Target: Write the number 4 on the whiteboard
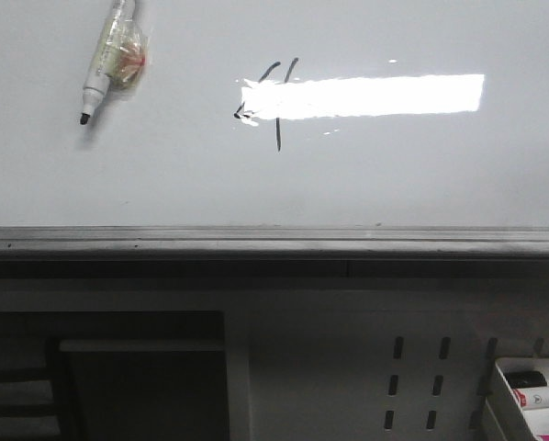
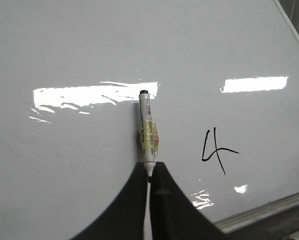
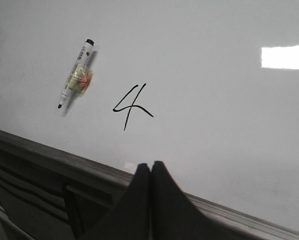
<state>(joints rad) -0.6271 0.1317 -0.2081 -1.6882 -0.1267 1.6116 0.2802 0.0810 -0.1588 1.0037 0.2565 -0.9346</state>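
Observation:
The whiteboard [image 1: 394, 175] fills the front view, with a bright glare across it. The number 4 [image 1: 276, 101] is drawn on it in thin black strokes, partly washed out by the glare. It shows clearly in the left wrist view [image 2: 217, 152] and the right wrist view [image 3: 132, 107]. A black-tipped marker [image 1: 109, 55] with a taped barrel sits against the board to the left of the digit, with nothing gripping it [image 3: 77, 75]. My left gripper [image 2: 149, 170] is off the board, jaws almost together, with the marker [image 2: 148, 132] in line beyond. My right gripper [image 3: 150, 165] is shut and empty near the ledge.
A grey metal ledge [image 1: 274, 241] runs along the board's lower edge. Below it are a grey perforated panel [image 1: 421, 377], a dark recess [image 1: 137, 386] and a white tray [image 1: 504, 390] holding spare markers at the lower right.

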